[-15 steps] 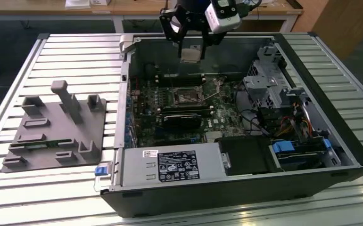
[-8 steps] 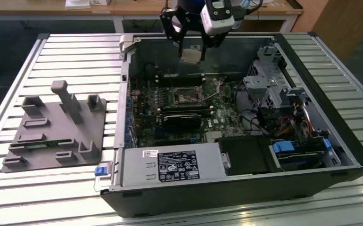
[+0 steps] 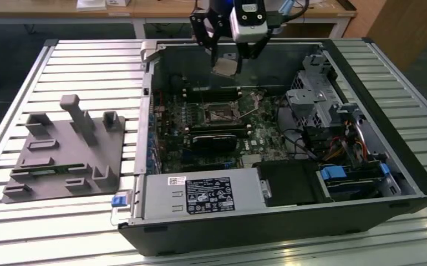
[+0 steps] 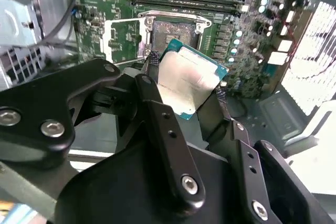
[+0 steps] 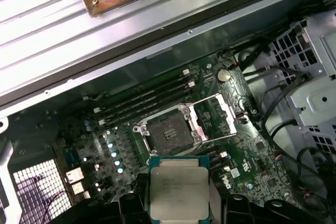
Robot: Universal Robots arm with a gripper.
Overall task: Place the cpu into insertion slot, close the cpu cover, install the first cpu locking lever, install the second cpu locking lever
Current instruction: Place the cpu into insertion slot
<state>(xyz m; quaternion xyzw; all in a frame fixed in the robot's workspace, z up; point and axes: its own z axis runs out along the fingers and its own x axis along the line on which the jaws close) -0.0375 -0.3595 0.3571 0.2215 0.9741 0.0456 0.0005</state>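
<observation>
Gripper: black two-finger gripper [image 4: 185, 77] — clamped on the chip's edges.
CPU: flat square silvery-beige chip [image 4: 190, 83], held aloft, apart from the socket.
Insertion slot: square black socket [image 5: 167, 132], bare.
CPU cover: silver windowed frame [image 5: 221, 113] — hinged open beside the socket.
Chip print: unreadable.

Insertion slot [image 5: 169, 132] clear from above; cpu cover [image 4: 109, 40] swung aside; memory sticks [image 5: 144, 95] alongside.

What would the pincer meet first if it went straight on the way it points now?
Probably the open insertion slot or the board beside it, the held cpu touching first; depth is unclear.
</observation>
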